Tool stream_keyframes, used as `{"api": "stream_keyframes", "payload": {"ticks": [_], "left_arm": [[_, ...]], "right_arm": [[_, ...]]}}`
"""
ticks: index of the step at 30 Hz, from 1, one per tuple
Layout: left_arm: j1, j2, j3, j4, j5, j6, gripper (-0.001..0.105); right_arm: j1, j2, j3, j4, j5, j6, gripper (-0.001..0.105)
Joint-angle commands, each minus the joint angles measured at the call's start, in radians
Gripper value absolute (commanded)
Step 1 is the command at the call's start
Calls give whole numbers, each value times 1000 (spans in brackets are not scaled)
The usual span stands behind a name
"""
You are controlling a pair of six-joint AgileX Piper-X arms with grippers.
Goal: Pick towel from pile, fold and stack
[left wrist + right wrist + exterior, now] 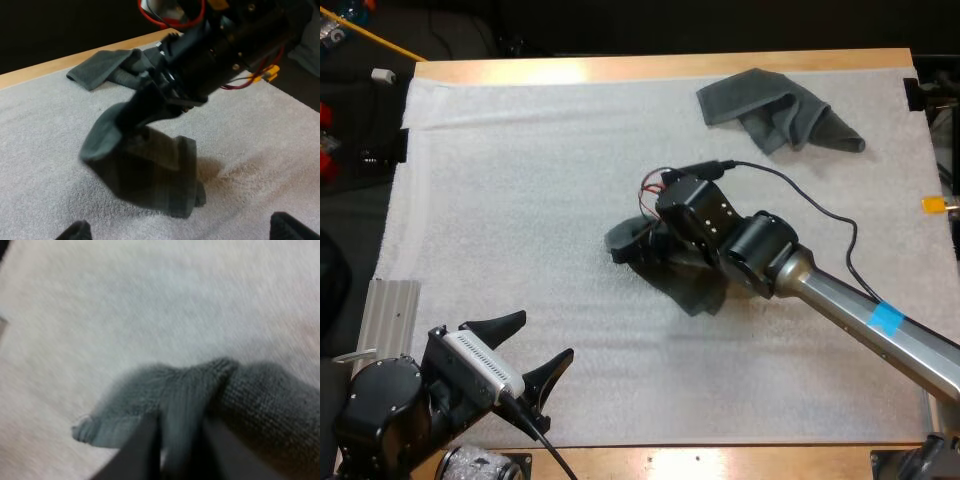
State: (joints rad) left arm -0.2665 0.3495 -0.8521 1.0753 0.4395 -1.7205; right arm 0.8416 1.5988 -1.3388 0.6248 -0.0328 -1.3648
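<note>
A mat (520,180) covers the bench (650,68). At the frame's centre in the high view, the first towel (698,290) rests partly on the mat, pinched between the right gripper's (635,245) fingers (145,450). The second towel (775,112) lies upper right, well apart. The left gripper (544,337) hangs lower left.

Grey-green towel (698,288) — white mat (520,200)

high: a fingertip of right gripper (642,243) visible at held towel's edge; towel's middle under the wrist | left wrist: left gripper (182,229) cut off save two finger ends; far towel (100,67) partly behind right arm | right wrist: held towel cut by frame edge, finger roots out of frame
</note>
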Motion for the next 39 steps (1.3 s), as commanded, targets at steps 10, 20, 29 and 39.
{"api": "stream_keyframes", "payload": {"ticks": [10, 20, 29, 39], "left_arm": [[-3, 1, -6, 6, 7, -9, 68], [-3, 1, -6, 6, 7, -9, 68], [-3, 1, -6, 6, 7, -9, 68], [-3, 1, -6, 6, 7, -9, 68]], "right_arm": [[-4, -49, -63, 162, 9, -94, 69], [-4, -49, -51, 398, 40, -222, 48], [0, -31, 94, 348, 59, -240, 48], [0, 99, 134, 282, 67, -205, 48]]}}
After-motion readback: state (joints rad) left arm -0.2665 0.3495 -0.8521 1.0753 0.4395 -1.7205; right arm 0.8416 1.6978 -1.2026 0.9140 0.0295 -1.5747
